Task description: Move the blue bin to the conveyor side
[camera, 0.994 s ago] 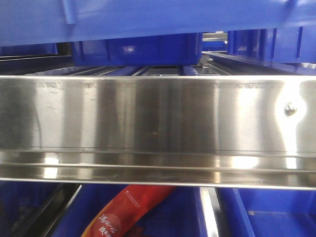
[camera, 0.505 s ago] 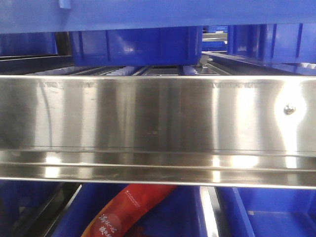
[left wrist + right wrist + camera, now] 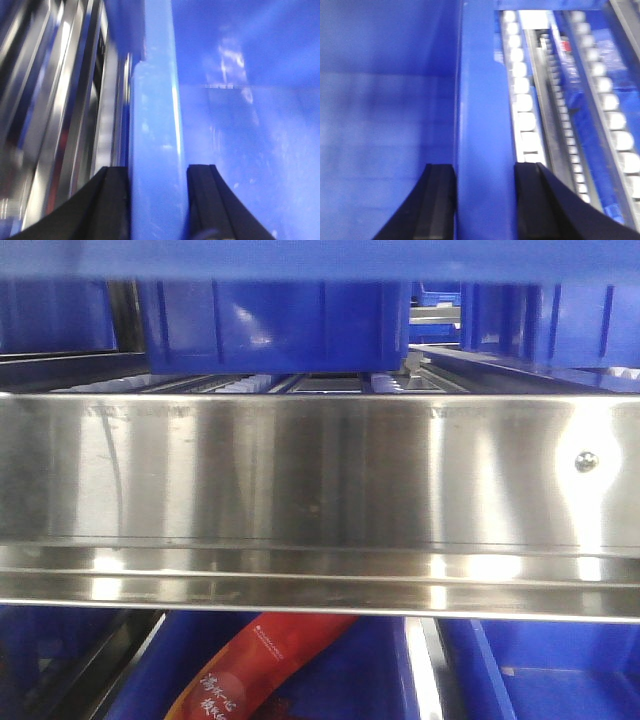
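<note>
The blue bin (image 3: 300, 255) shows only as a blue band along the top edge of the front view, above the rack. In the left wrist view my left gripper (image 3: 157, 172) is shut on the bin's thick rim (image 3: 157, 125), one black finger on each side of the wall. The right wrist view shows my right gripper (image 3: 484, 170) shut on the opposite rim (image 3: 482, 100) in the same way, with the bin's inside to the left of it. The conveyor side is out of view.
A shiny stainless-steel rail (image 3: 320, 480) spans the front view. Behind it, other blue crates (image 3: 280, 325) sit on the rack. Below it lies a blue crate with a red printed packet (image 3: 260, 660). White rollers (image 3: 522, 100) run beside the right rim.
The blue bin has risen in the front view, from a wide tilted band to a thin strip at the top, uncovering more of the crates behind. Rail and lower crate unchanged.
</note>
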### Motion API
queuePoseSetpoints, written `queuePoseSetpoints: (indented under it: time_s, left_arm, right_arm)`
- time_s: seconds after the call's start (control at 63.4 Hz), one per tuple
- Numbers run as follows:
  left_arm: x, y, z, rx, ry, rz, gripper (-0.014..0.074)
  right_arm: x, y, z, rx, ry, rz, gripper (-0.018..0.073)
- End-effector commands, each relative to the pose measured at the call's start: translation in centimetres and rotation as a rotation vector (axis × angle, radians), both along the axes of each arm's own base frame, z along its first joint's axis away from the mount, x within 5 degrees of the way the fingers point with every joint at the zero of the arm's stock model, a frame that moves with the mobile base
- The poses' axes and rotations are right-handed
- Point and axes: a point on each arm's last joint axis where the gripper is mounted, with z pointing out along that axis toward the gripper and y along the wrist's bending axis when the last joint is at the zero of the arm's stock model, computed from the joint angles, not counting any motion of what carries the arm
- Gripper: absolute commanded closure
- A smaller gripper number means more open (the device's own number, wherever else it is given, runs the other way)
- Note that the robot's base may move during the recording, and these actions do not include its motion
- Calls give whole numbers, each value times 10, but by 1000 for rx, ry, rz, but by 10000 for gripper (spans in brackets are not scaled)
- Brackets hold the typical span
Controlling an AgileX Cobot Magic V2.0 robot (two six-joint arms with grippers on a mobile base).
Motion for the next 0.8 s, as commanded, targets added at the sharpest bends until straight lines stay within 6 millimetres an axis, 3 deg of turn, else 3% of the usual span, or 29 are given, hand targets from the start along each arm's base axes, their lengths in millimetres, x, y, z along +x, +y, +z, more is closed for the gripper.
queuePoseSetpoints:
  time_s: [0.0,0.789]
  left_arm:
    - [-11,-7,11,-94,-83,-74,615]
    - [-10,-1,12,-80,-106,-30,615]
  right_arm:
    - [-6,4,14,49,-127,34,638]
    - [-2,5,14,58,-175,39,638]
